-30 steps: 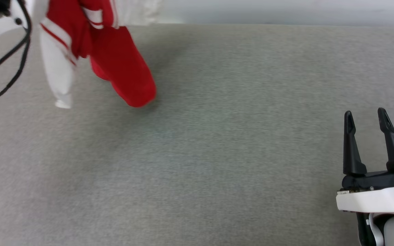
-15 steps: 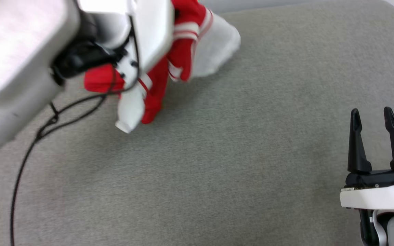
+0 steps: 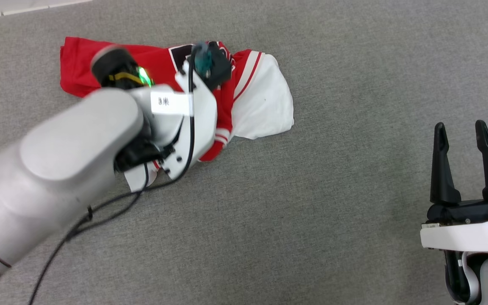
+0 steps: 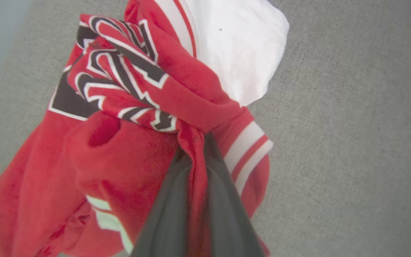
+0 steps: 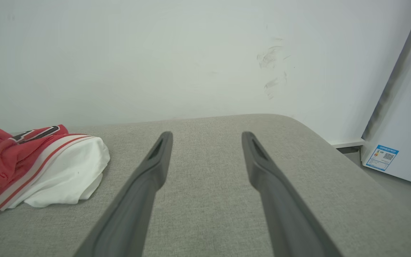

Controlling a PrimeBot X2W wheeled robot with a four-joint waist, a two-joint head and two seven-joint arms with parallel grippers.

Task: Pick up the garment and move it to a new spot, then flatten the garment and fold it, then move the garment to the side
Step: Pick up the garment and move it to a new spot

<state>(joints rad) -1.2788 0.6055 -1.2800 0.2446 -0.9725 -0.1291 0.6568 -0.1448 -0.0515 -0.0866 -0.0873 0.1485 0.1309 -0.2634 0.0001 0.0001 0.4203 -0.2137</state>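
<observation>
The left arm [image 3: 79, 140] reaches forward from the lower left of the head view, its pale forearm and wrist angled downward. The left tool [image 4: 196, 137] has its two dark fingers [image 4: 227, 200] pressed almost together, pinching a fold of the garment [image 4: 127, 167] between them. The right tool [image 3: 460, 127] sits at the lower right, fingers pointing up the view and spread wide apart, gripping nothing.
</observation>
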